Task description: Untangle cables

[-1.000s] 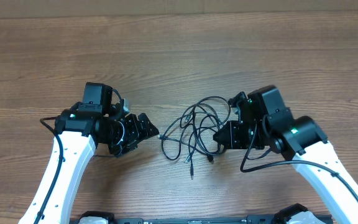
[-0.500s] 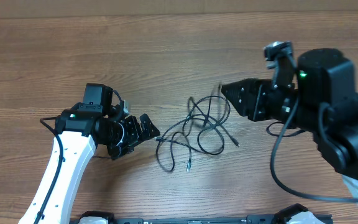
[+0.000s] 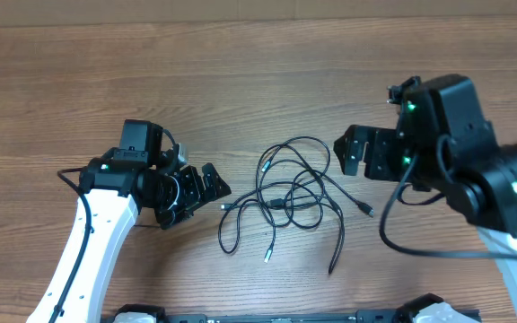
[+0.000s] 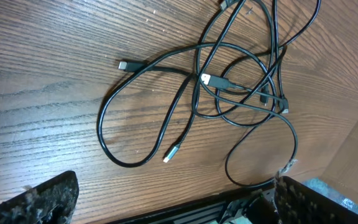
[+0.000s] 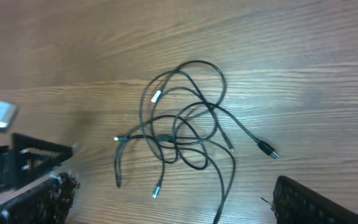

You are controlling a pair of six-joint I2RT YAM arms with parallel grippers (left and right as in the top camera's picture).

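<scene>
Tabletop (image 3: pixel 258 72) of brown wood filled the overhead frame. At centre right the right gripper (image 3: pixel 346 152) hung, apparently raised off the surface, jaws spread wide and empty. At centre left the left gripper (image 3: pixel 214 191) sat with jaws likewise parted and nothing between them. Between the two, just below the middle of the frame, the cables (image 3: pixel 283 201) lay loose on the wood, touching neither gripper.

They looked light, thin and limp, so a pull on one strand would likely drag the whole bundle rather than free it. The smooth sheath might also slip out of a pinch. Crossings were thickest at the knot (image 4: pixel 229 87) in the upper right of the left wrist view. That seemed a poor place to grab, since several strands would be caught together. An outer loop (image 4: pixel 100 127) at left centre of that view offered a single strand.

Better still seemed the ends, which looked stiffer and a little thicker. One plug (image 3: pixel 366 211) lay free on the right side, below the right gripper, and a silvery tip (image 3: pixel 266 256) lay at lower middle.
</scene>
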